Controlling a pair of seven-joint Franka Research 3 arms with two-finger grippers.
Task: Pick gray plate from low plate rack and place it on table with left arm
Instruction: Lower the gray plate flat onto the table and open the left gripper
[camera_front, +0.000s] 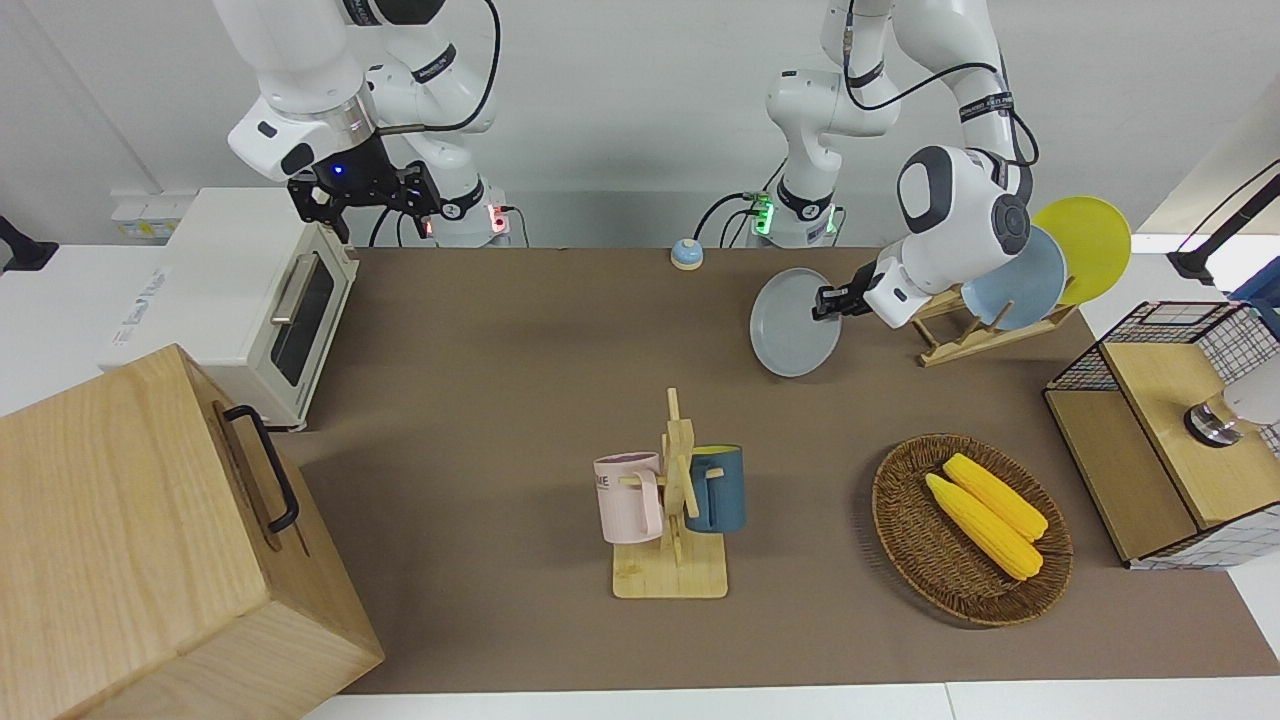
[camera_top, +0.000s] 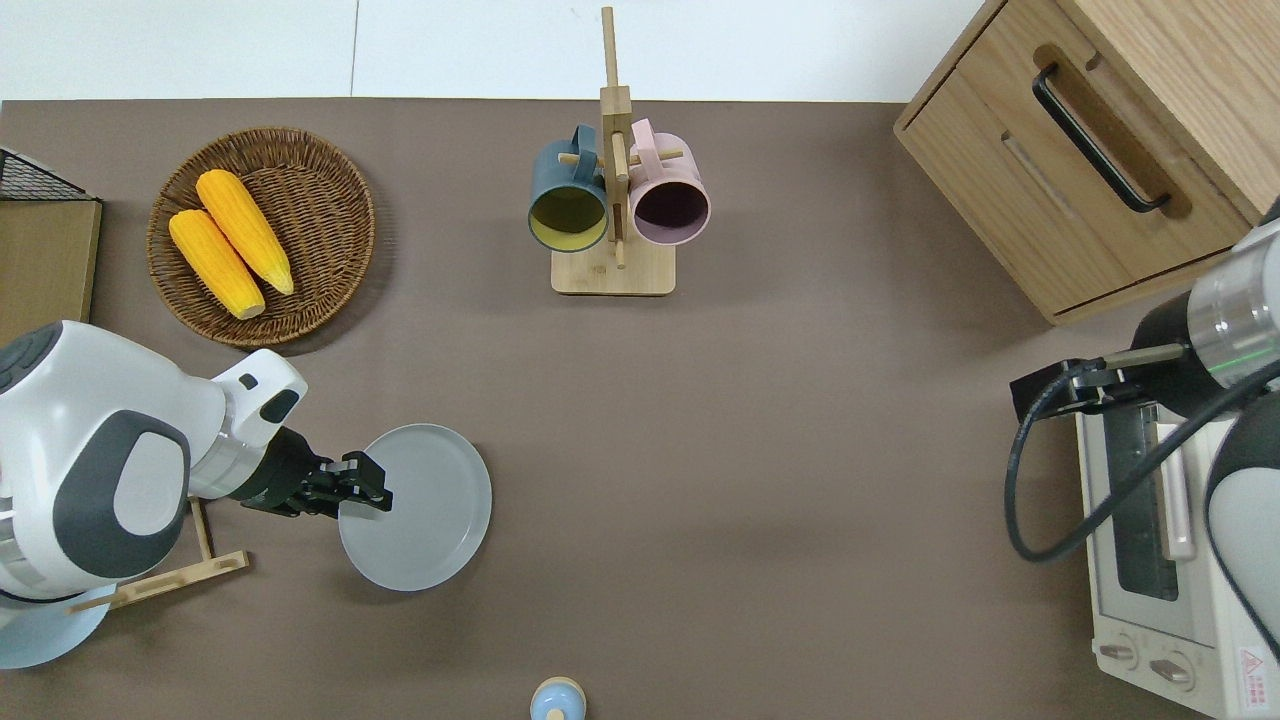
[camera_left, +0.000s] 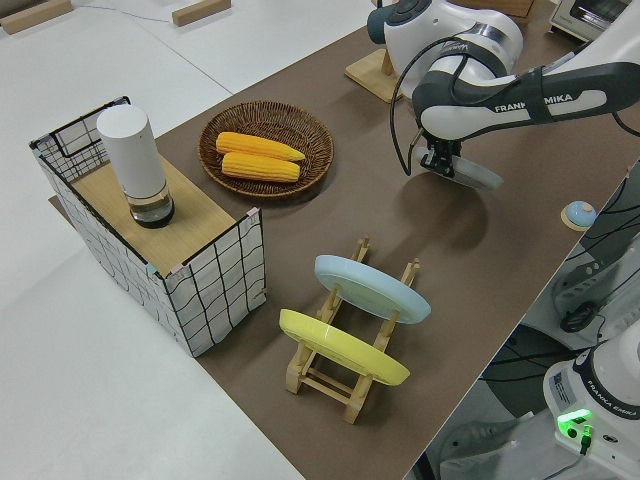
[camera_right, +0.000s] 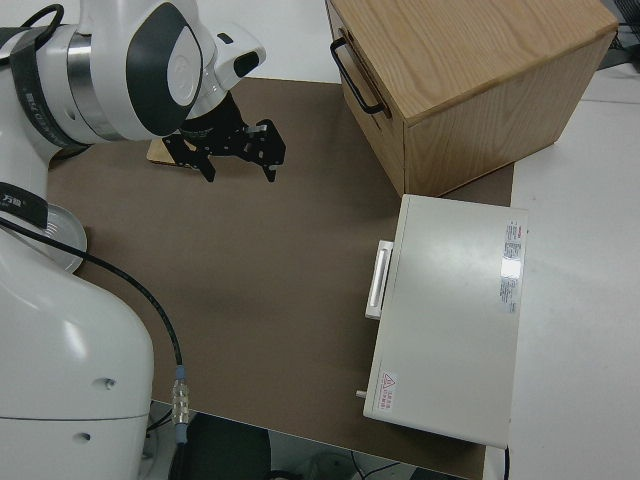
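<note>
Gray plate (camera_top: 425, 510) is hanging by its rim in the left gripper (camera_top: 352, 492), whose fingers are clamped on the edge, over bare brown table (camera_top: 760, 450) just beside the low plate rack (camera_front: 985, 335), toward the right arm's end. That rack is holding a light-blue plate (camera_front: 1022, 285) and a yellow plate (camera_front: 1088, 245), both leaning on its pegs. Farther from the robots, a wicker basket (camera_top: 330, 215) is carrying two corn cobs (camera_top: 232, 243), and a mug stand (camera_top: 612, 200) is bearing a dark blue mug (camera_top: 566, 196) and a pink mug (camera_top: 668, 196). The right gripper (camera_right: 238, 152) is parked, its fingers spread apart.
</note>
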